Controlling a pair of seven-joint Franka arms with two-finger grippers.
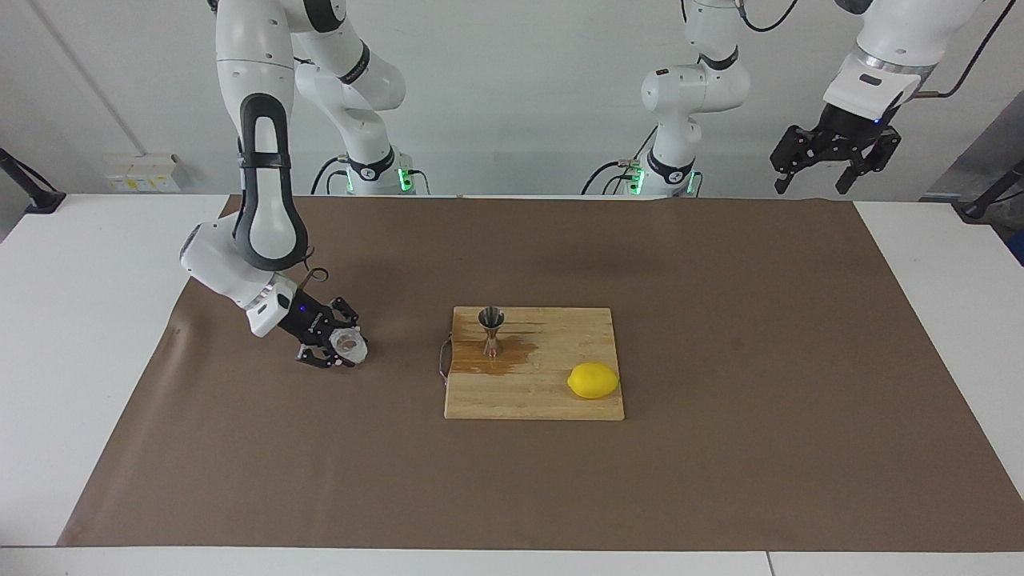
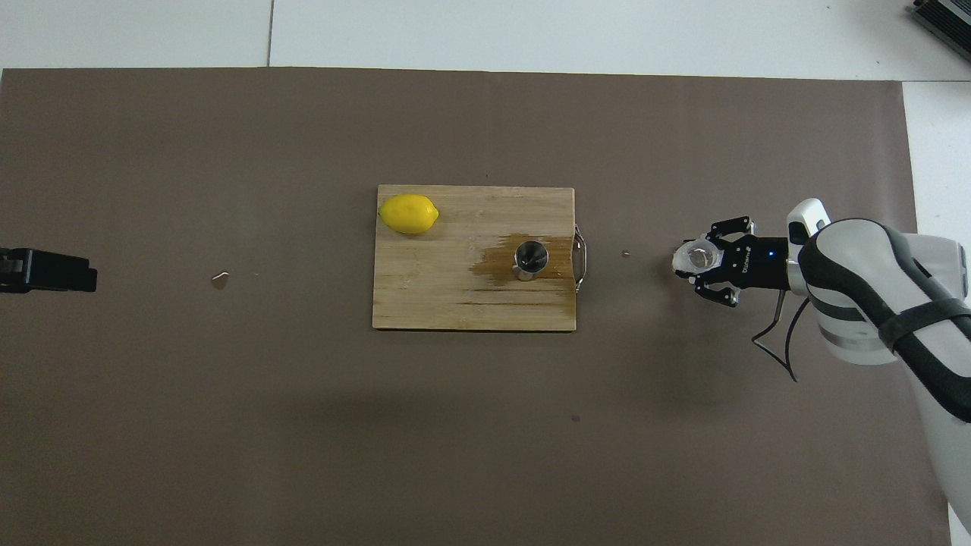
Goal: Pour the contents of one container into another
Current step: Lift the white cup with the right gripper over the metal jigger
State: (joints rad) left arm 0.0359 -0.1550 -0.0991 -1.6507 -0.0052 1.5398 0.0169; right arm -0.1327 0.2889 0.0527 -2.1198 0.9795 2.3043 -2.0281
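— Brown paper covers the tabletop (image 1: 720,480); where's the glass cup (image 1: 350,344)?

— Low over the paper toward the right arm's end, clamped in the right gripper (image 1: 334,350) fingers. The jigger (image 1: 491,330) stands on the wet cutting board (image 1: 552,400).

— And the left gripper (image 1: 832,164)?

— Waiting high, fingers apart.

— Advice?

— Carry the cup level, tip slowly over the jigger's narrow mouth, mind the lemon (image 1: 593,380).

You're in a robotics lab: two white arms (image 1: 256,160) bolted to a white bench (image 1: 80,336), brown paper (image 1: 720,448) cover, bare walls.
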